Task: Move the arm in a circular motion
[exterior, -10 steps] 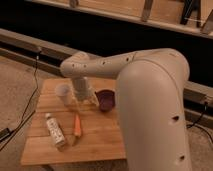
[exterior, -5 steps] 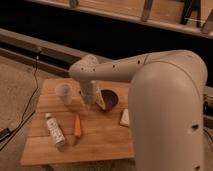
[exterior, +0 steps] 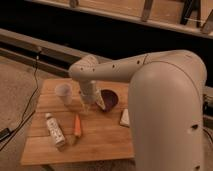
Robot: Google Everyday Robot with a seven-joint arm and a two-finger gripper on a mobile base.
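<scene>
**benchbot_fan:** So where's the arm at right now? Looks like it's shifted again.

**wristcam_wes:** Yep. It's reaching from the big shoulder on the right out over the wooden table, with the elbow joint sitting above the table's far edge. A second ago that joint was further left, almost over the clear cup. Now it has swung right and a bit toward us, and the gripper hangs between the cup and the dark bowl, well above the tabletop.

**benchbot_fan:** Open or closed?

**wristcam_wes:** Partly open. It isn't carrying anything I can see.

**benchbot_fan:** So is that the circle happening?

**wristcam_wes:** My guess is yes, the sideways drift reads like one arc of a loop, somewhere mid-sweep. Nothing on the table has budged: bottle and carrot lie near the front, and a small pale packet sits beside the bowl.
</scene>
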